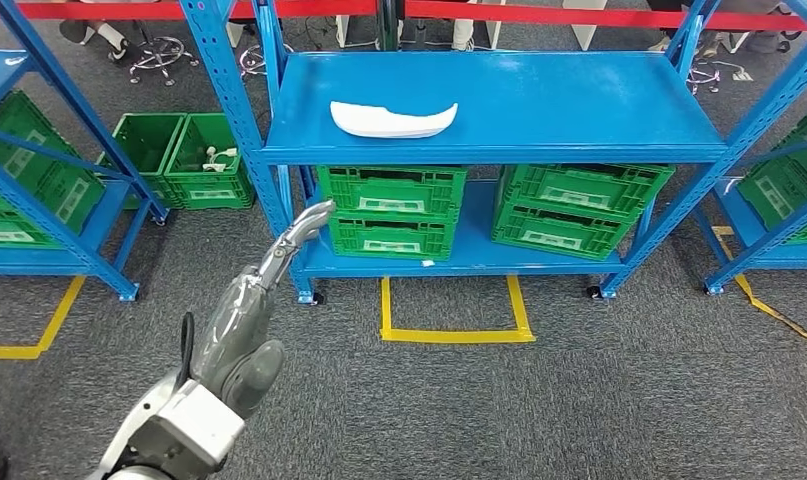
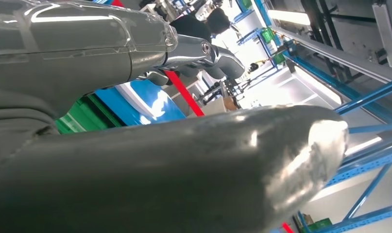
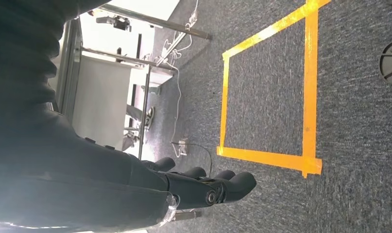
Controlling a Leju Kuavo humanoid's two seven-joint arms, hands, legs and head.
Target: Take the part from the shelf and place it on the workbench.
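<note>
Fingers [image 1: 304, 228] of the left hand [image 1: 279, 255] reach out straight, empty, toward the shelf [image 1: 579, 100] where the white part [image 1: 393, 119] lies (right hand [image 3: 203, 187] dangles, fingers loosely extended, holding nothing).

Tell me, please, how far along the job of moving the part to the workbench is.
Early. Done: the robot faces the shelf. In hand: nothing; the left robot hand is raised toward the shelf, below the white part, fingers extended. The right robot hand hangs over the floor, holding nothing. Left: reaching, gripping, carrying and placing the part.
</note>
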